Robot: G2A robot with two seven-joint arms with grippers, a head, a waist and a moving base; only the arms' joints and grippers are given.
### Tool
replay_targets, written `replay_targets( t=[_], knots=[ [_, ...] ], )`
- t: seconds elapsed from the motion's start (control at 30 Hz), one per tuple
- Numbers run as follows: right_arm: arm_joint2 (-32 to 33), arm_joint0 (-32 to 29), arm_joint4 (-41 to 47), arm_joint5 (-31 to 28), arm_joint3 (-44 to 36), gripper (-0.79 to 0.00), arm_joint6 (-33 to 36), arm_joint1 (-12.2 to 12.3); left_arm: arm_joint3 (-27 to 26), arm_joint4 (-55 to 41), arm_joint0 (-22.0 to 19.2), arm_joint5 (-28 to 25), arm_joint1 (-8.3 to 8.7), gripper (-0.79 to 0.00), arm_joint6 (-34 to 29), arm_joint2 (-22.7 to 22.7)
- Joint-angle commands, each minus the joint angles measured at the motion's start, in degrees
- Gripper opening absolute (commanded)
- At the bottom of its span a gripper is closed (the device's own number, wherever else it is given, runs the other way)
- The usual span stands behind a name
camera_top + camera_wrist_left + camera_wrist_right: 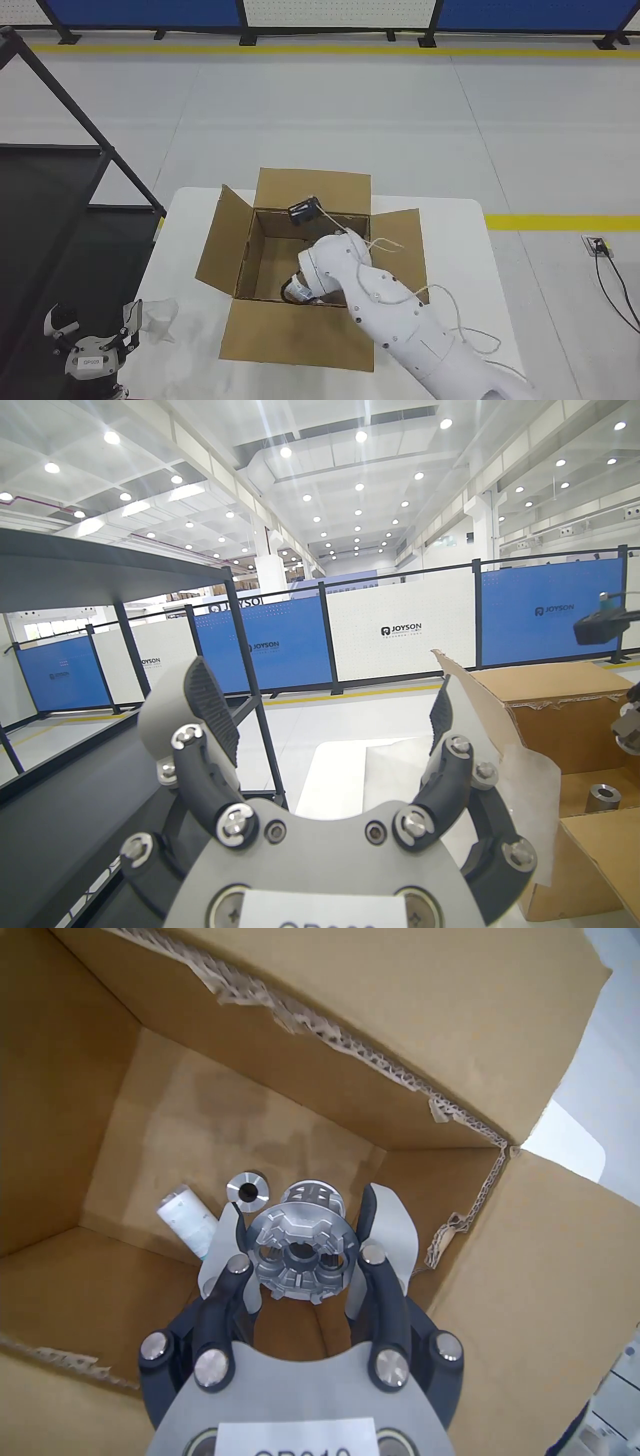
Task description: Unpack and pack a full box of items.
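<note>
My right claw [301, 1200] is pinching a cast metal hub [302, 1253] inside the box [350, 1028]: grey curved fingers w/ dark pads sit on opposite sides of its round flange. The hub is dull grey, w/ a notched rim, a bored centre and a narrower ribbed drum behind the flange. It hangs above the box floor. Just past it, on the floor, a small steel bushing [247, 1190] stands on end, a shiny cylinder w/ a dark bore. Beside that, a smooth white tube [187, 1223] lies on its side, partly hidden by one of my fingers. The box is plain brown corrugated cardboard w/ all four flaps folded out and ragged, torn fluting along the fold lines. It sits on a white table [450, 215] w/ rounded corners. My left claw [322, 680] is spread wide w/ nothing in it, ribbed black pads facing each other. It's off the table's left edge, well apart from the box and next to a black metal rack [100, 565] w/ thin square legs.
</note>
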Motion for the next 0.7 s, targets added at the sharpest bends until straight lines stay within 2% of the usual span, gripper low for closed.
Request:
replay_targets(
  t=[0.0,0.13,0.17,0.2,0.23,0.27,0.33,0.4,0.67],
  knots=[
    [-0.8,1.3,1.4,-0.5,5.2,-0.785,-0.5,-1.1,0.0,0.0,0.0,0.0,0.00,0.000,0.0,0.0],
    [-1.0,2.7,5.0,-1.4,12.1,-0.785,-2.6,-2.9,0.0,0.0,0.0,0.0,0.00,0.000,0.0,0.0],
    [-0.9,2.8,5.7,-1.6,13.6,-0.742,-3.7,-3.2,0.0,0.0,0.0,0.0,0.00,0.000,0.0,0.0],
    [-0.9,3.0,6.4,-1.6,15.1,-0.665,-4.7,-3.6,0.0,0.0,0.0,0.0,0.00,0.000,0.0,0.0],
    [-0.6,3.0,7.4,-1.6,16.2,-0.526,-5.8,-3.9,0.0,0.0,0.0,0.0,0.00,0.000,0.0,0.0],
    [-0.2,3.1,8.5,-1.9,17.3,-0.499,-6.7,-4.2,0.0,0.0,0.0,0.0,0.00,0.000,0.0,0.0],
    [0.3,3.5,9.9,-2.5,19.5,-0.483,-8.4,-4.7,0.0,0.0,0.0,0.0,0.00,0.000,0.0,0.0],
    [0.5,3.8,10.6,-3.1,21.4,-0.425,-9.5,-5.2,0.0,0.0,0.0,0.0,0.00,0.000,0.0,0.0],
    [1.5,4.8,11.7,-2.8,23.8,-0.400,-12.7,-6.3,0.0,0.0,0.0,0.0,0.00,0.000,0.0,0.0]
  ],
)
